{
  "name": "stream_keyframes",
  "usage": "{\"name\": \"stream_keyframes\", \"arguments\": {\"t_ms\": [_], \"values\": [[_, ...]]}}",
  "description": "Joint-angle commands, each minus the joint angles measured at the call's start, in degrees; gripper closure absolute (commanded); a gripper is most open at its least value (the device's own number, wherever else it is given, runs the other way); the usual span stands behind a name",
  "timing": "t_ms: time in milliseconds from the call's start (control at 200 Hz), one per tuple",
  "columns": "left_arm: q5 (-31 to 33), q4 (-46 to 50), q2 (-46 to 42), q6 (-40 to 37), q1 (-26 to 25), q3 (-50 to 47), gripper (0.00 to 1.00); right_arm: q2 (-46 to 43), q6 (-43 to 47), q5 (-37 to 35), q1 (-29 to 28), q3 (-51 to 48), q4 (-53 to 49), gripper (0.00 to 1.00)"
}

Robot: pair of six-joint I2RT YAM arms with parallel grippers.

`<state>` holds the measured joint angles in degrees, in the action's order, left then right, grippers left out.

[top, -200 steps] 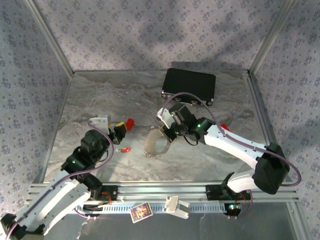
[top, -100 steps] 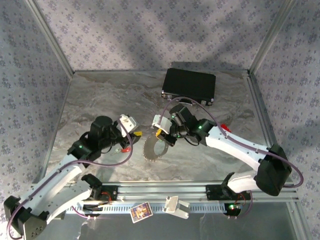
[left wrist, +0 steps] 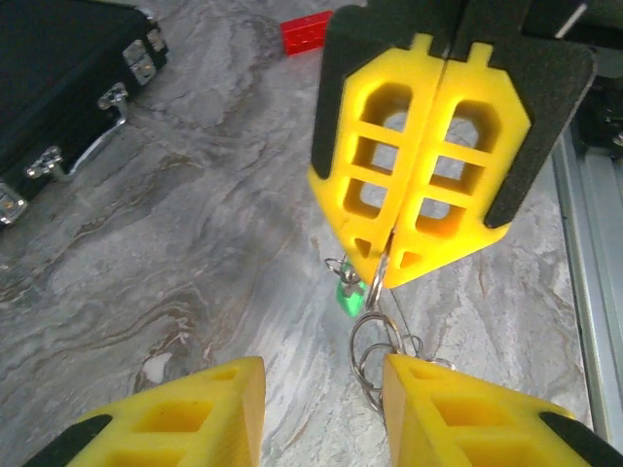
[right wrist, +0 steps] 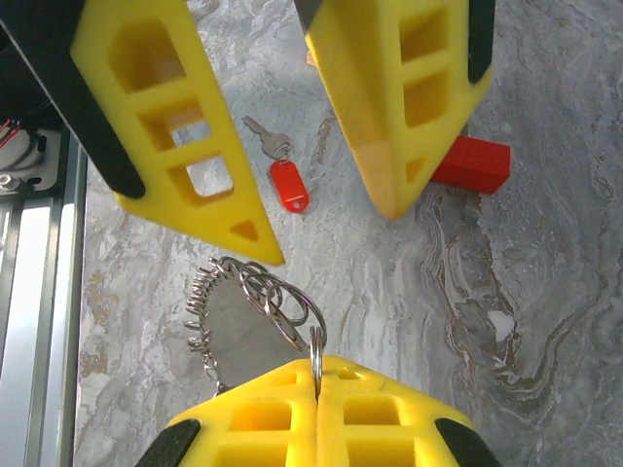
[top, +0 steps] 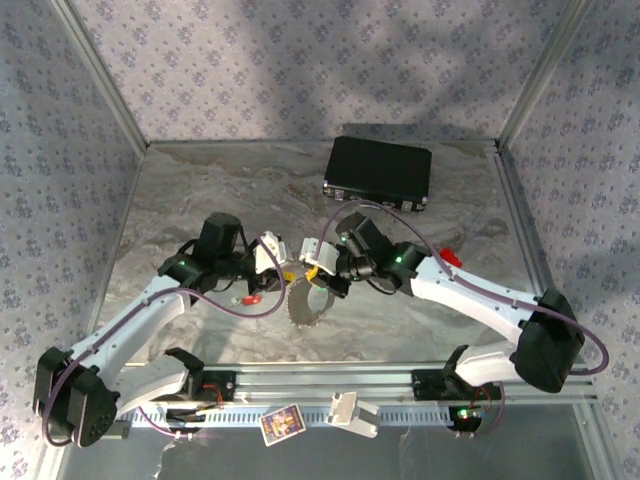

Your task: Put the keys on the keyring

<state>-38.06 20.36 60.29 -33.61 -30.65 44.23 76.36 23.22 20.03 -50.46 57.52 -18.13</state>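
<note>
- Keyring (right wrist: 232, 329) hangs from the right gripper (right wrist: 316, 368), which has its yellow fingers pressed together on one of the small silver split rings at the top. The beaded chain and the pale oval dangle underneath.
- Green key (left wrist: 348, 298) is in that cluster of rings, right under the right gripper's tips. Can't tell exactly which ring it's hooked on.
- Left gripper (left wrist: 319, 372) faces the right one nose to nose. Its fingers are apart with nothing pinched, and the hanging rings sit just beside one finger.
- Red key (right wrist: 283, 178) lies flat on the marbled worktop (top: 200, 200) on the left arm's side, near the keyring but not touching it.
- Red block (right wrist: 473, 163) sits on the worktop, apart from the keys.
- Black case (top: 378, 170) is at the far side, latches facing the arms, well away from everything else.
</note>
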Motion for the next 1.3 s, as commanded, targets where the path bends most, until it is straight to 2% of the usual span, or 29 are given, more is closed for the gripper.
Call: {"name": "stream_keyframes", "arguments": {"t_ms": [0,70,295,870,1089,1294], "values": [[-5.4,-0.9,-0.4,-4.0,0.5,0.8,0.65,-0.9,0.9,0.6,-0.8,-0.8,1.0,1.0],[-7.4,-0.7,-0.3,-6.5,0.4,0.6,0.73,-1.0,1.2,0.8,-1.0,-1.0,1.6,1.0],[-8.1,-0.7,1.2,-7.5,0.4,-0.1,0.75,-1.0,2.0,0.7,-1.9,-0.3,2.3,1.0],[-8.3,-1.9,-0.7,-8.4,0.1,-1.8,0.76,-4.2,2.0,-2.7,-2.5,3.0,-1.6,1.0],[-7.7,-6.9,-4.2,-6.5,0.0,-3.9,0.76,-5.1,5.8,-4.6,-3.2,3.3,-3.0,1.0],[-7.4,-9.5,-4.1,-5.3,-1.1,-5.5,0.74,-3.8,5.4,-4.4,-3.4,4.2,-2.4,1.0]]}}
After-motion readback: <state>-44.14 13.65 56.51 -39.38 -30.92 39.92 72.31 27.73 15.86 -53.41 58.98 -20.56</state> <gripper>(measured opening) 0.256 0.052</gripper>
